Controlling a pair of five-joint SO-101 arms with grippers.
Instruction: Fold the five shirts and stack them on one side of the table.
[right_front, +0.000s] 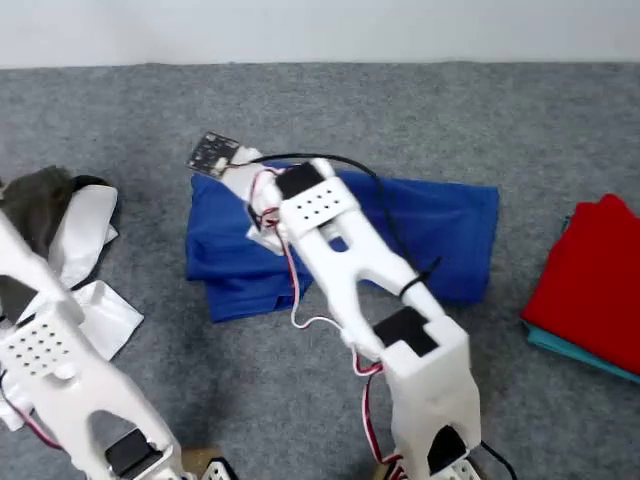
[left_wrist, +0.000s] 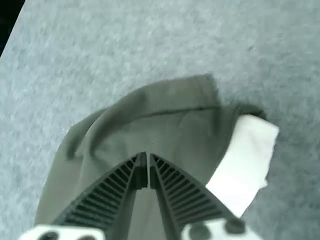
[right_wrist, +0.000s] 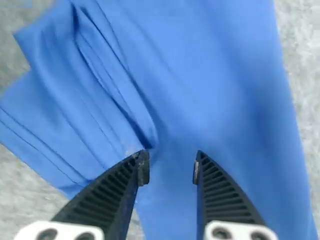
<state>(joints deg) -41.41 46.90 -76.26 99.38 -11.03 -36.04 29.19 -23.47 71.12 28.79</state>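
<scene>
A blue shirt (right_front: 440, 235) lies partly folded in the middle of the table, with pleats bunched along one side (right_wrist: 100, 100). My right gripper (right_wrist: 171, 167) hovers open just above the blue cloth, one fingertip at a fold, nothing held. At the far left an olive shirt (right_front: 40, 205) lies crumpled on a white shirt (right_front: 90, 225). My left gripper (left_wrist: 142, 167) is shut, its tips over the olive shirt (left_wrist: 150, 120), beside the white shirt (left_wrist: 245, 160). It pinches the olive cloth.
A folded red shirt (right_front: 590, 280) rests on a folded teal one (right_front: 575, 350) at the right edge. The right arm (right_front: 340, 260) stretches over the blue shirt's middle. Bare grey table (right_front: 420, 120) lies behind and in front of the shirts.
</scene>
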